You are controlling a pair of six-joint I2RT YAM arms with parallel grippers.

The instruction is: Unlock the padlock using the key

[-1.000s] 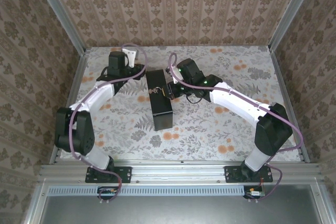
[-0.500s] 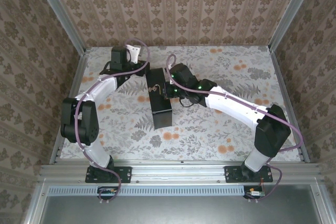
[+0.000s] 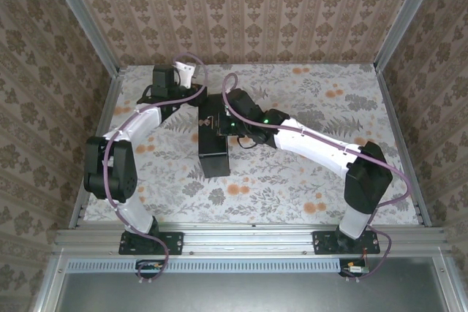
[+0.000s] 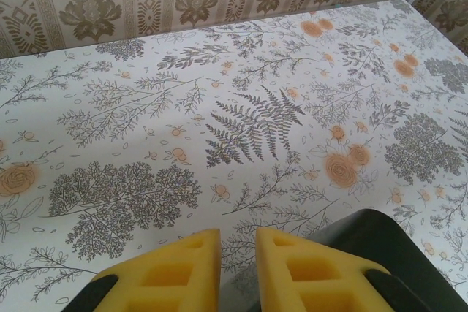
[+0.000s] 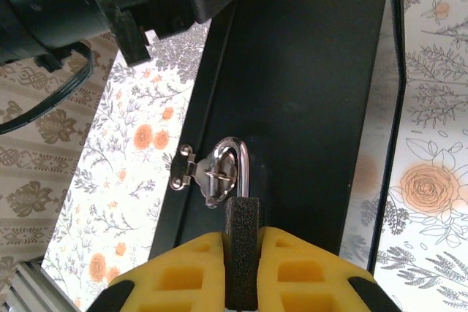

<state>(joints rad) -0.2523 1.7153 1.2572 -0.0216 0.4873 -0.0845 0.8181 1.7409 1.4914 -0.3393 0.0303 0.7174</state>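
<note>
Stock on hand:
- 2 robot arms: left arm (image 3: 135, 133), right arm (image 3: 322, 147).
- 2 yellow-padded two-finger tools: left tool (image 4: 238, 242), right tool (image 5: 241, 253).
- 1 black box (image 3: 213, 158).
- 1 padlock (image 5: 241, 217) with a silver shackle.
- 1 metal hasp (image 5: 208, 173).
- 1 floral-covered desk (image 3: 292, 188).

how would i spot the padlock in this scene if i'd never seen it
Find the long black box in the middle of the floral table. A silver hasp is fixed to it; the padlock hangs there by its silver shackle. It is the small dark block pinched between the yellow fingers of the right gripper.
</note>
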